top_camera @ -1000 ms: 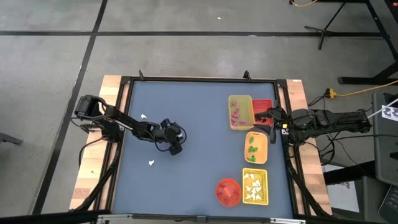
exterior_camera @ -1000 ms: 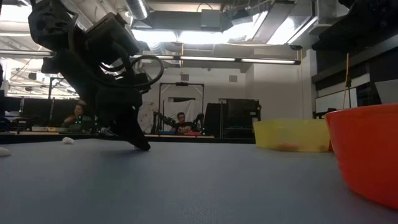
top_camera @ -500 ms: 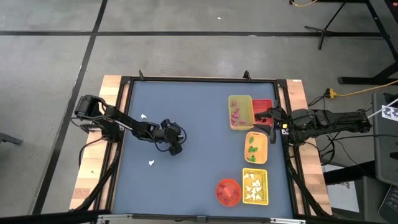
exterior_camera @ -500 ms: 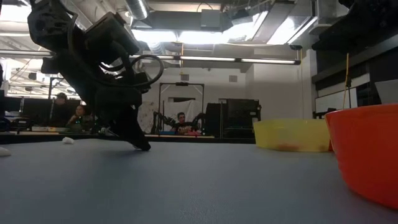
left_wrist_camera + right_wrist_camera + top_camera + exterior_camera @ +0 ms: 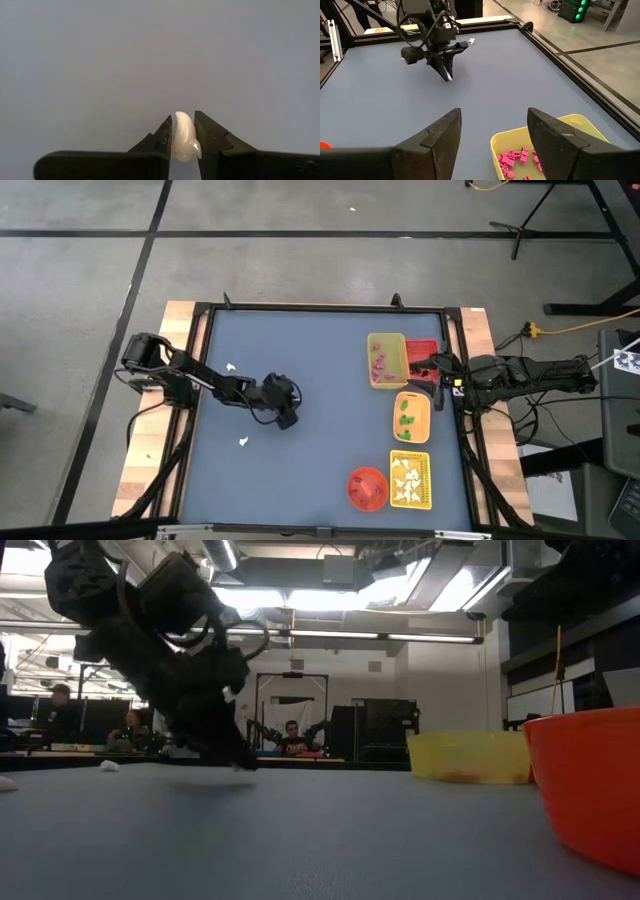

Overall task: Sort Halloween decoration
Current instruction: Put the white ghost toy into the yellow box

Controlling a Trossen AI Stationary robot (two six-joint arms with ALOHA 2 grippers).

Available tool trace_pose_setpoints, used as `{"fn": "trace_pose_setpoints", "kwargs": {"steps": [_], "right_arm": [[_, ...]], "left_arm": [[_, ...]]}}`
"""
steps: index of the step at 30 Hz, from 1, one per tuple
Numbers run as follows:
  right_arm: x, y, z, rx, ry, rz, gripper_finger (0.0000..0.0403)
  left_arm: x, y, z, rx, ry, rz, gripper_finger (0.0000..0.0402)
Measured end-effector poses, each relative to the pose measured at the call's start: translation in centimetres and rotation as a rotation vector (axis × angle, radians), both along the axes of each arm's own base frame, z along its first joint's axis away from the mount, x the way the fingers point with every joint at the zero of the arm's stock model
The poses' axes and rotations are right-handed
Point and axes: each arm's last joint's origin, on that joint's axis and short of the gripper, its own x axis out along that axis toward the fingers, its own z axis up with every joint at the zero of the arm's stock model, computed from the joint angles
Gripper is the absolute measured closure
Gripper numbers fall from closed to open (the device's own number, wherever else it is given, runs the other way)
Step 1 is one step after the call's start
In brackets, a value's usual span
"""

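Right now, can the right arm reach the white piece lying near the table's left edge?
Probably not: the right gripper waits open at the right edge, and that white piece lies far across the table.

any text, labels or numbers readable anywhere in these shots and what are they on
None can be read.
Black-and-white square marker at the right edge of the high view: a printed pattern, too small to make out any characters.
Yellow rectangular plastic tray holding pink pieces: no label or print showing.
Small white ghost-shaped piece pinched in the left tool: no marking.
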Motion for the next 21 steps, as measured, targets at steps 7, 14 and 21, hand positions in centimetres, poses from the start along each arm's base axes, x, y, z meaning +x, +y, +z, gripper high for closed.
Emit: {"fn": "trace_pose_setpoints", "kwargs": {"steps": [7, 14, 21], "right_arm": [[0.0, 0.0, 0.0, 0.000, 0.000, 0.000, 0.0178], [0.0, 0.0, 0.0, 0.000, 0.000, 0.000, 0.0178], [0.0, 0.0, 0.0, 0.000, 0.001, 0.000, 0.0178]], "left_arm": [[1.0, -0.1, 1.2, -0.081, -0.179, 0.034, 0.0365], [3.0, -1.1, 4.0, -0.103, -0.373, 0.019, 0.0365], [8.8, -4.1, 8.2, 0.007, -0.510, -0.048, 0.0365]]}}
